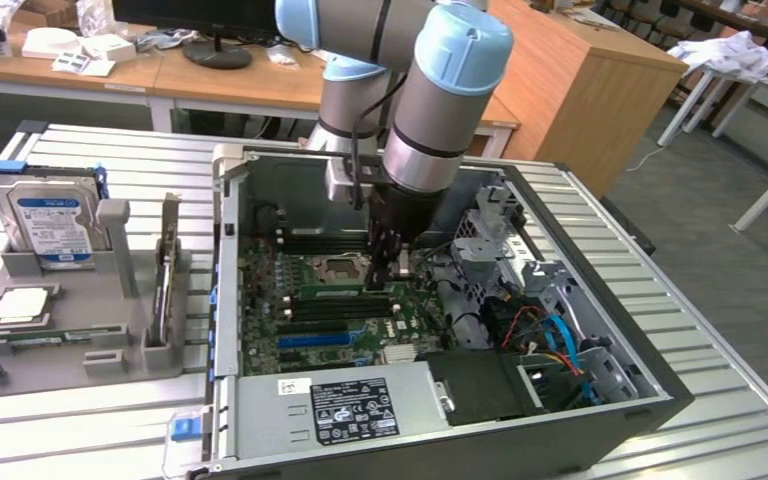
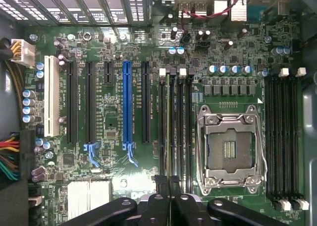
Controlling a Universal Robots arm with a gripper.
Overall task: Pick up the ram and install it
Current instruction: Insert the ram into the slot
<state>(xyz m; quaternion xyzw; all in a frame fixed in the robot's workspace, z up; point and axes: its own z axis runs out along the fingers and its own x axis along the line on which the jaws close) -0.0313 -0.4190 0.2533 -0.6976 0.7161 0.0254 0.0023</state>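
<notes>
So the gripper [image 1: 384, 282], fingers closed, holds the ram near its right end over the memory slots beside the processor socket [image 1: 344, 268], probably to install it.

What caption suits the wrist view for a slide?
Shut pincer over the motherboard, lined up with the memory slots beside the empty CPU socket.
</notes>
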